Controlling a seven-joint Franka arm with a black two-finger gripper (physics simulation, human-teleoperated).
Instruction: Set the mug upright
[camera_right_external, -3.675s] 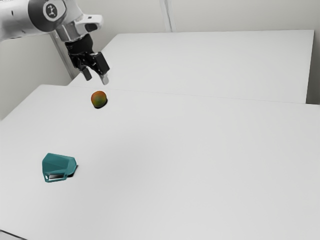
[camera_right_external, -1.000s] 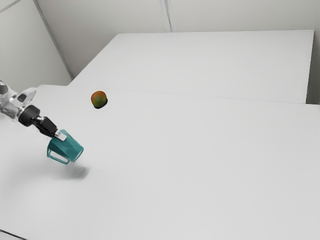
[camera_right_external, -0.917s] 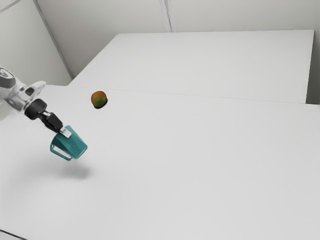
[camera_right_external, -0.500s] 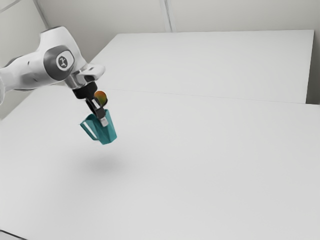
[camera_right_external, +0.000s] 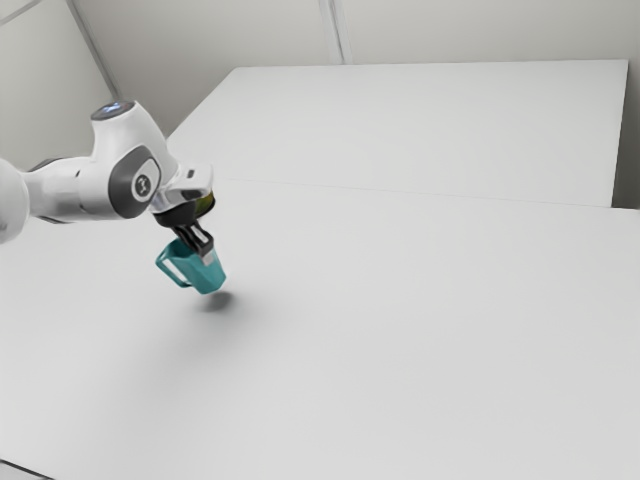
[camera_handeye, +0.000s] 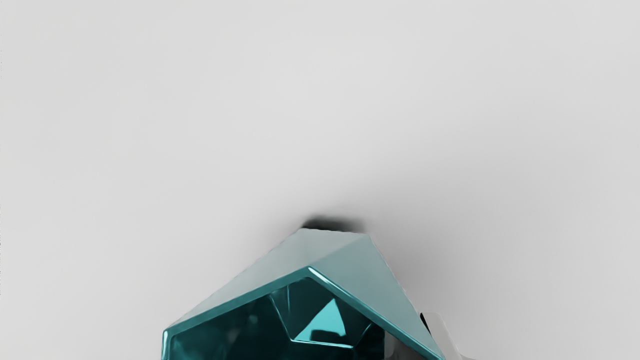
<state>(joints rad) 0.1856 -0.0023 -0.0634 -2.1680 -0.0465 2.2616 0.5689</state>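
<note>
Down came 1 tilted mug (camera_right_external: 203, 277) in 1 pincer (camera_right_external: 207, 256).

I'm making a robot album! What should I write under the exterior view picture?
A robot arm's gripper holds a tilted blue-green mug over a big white table.

Pale grey walls (camera_right_external: 480, 30) behind a broad white table (camera_right_external: 420, 340), a vertical strip between them.Pale grey walls (camera_right_external: 480, 30) with a narrow upright strip (camera_right_external: 338, 30) behind a smooth white tabletop (camera_right_external: 420, 340).

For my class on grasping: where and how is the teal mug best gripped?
I'd pinch the mug by its wall near the rim, from the mouth side, one finger inside: the wall looks thin, the mouth tilts upward, and the handle juts toward the exterior view's left.
</note>
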